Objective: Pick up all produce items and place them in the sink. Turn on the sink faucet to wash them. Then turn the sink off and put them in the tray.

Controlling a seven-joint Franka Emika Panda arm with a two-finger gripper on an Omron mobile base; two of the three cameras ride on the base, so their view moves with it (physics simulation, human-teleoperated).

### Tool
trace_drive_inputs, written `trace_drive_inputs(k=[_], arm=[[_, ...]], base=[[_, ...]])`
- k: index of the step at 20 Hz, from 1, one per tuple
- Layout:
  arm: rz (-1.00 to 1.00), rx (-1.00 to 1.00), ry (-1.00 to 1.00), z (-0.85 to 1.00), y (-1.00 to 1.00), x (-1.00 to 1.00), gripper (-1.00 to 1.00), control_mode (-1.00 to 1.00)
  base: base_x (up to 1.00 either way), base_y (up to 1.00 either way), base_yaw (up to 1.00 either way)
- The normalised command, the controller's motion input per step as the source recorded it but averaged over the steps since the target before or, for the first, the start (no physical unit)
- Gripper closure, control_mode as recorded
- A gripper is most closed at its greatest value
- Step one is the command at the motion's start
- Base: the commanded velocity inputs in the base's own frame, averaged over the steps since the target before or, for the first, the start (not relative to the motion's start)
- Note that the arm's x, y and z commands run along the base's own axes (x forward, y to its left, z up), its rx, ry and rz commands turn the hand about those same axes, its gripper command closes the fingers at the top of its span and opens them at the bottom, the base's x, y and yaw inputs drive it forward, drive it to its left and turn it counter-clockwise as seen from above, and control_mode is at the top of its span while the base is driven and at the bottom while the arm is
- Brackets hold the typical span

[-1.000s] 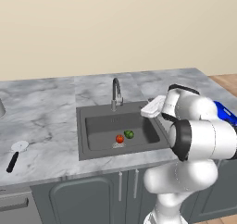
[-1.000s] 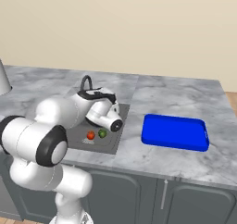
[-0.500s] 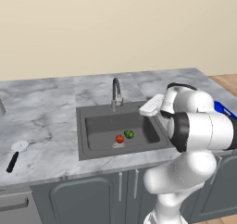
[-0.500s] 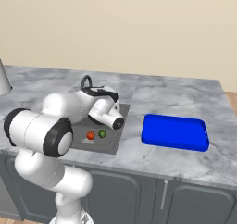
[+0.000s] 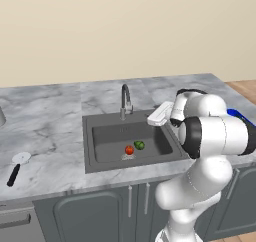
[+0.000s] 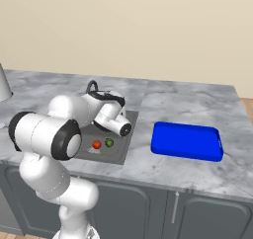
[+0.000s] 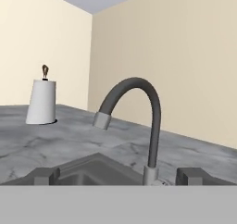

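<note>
Both base views share the sink (image 5: 131, 138); hand view faces the faucet (image 7: 139, 112).

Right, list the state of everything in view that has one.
gripper: open, holding nothing, level with the tap's base
tap: no water running
tomato: in the sink, beside the green one
green one: in the sink
sink: dry
tray: on the counter, nothing in it

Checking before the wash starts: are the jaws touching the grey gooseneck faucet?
Apart. In the hand view the grey gooseneck faucet stands beyond the open gripper, its stem between the fingertips without contact.
</note>
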Motion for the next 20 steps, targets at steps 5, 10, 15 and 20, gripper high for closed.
trace_drive_inputs(k=[5,10,15,20], arm=[[0.01,0.00,0.00,0.00,0.00,0.05,-1.00,-1.00],[0.05,0.07,0.00,-0.03,-0.23,0.12,-1.00,-1.00],[0.03,0.05,0.00,-0.06,-0.13,0.14,-1.00,-1.00],[0.00,0.03,0.00,-0.03,-0.11,0.06,-1.00,-1.00]], base=[[0.00,0.00,0.00],[0.00,0.00,0.00],[0.00,0.00,0.00],[0.00,0.00,0.00]])
